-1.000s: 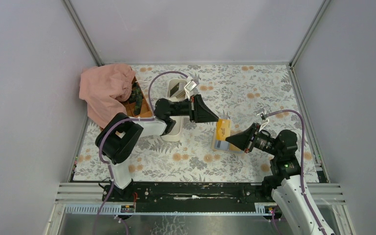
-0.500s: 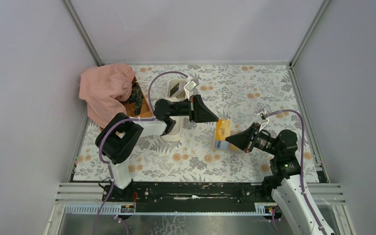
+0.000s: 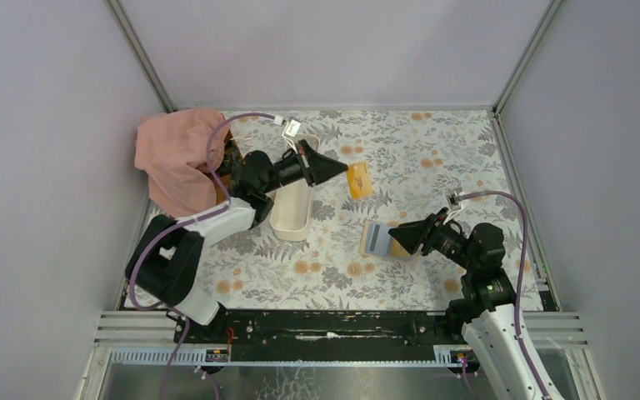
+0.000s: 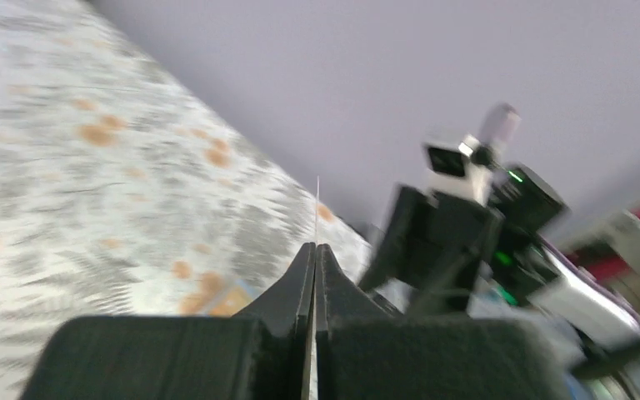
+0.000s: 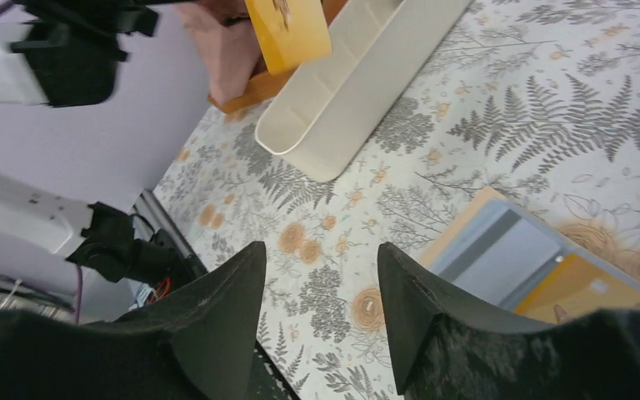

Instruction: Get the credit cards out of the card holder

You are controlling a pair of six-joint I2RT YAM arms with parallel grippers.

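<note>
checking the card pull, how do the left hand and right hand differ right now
The left hand is shut on a flat orange-yellow card; the right hand is open and empty. The left hand is up near the long white oval tray; the right hand is at the open blue-and-tan card holder lying flat. Both are black, two-fingered.

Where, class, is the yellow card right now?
In the top view, the yellow card is pinched in the left tool, just right of the white tray and beyond the card holder.
</note>
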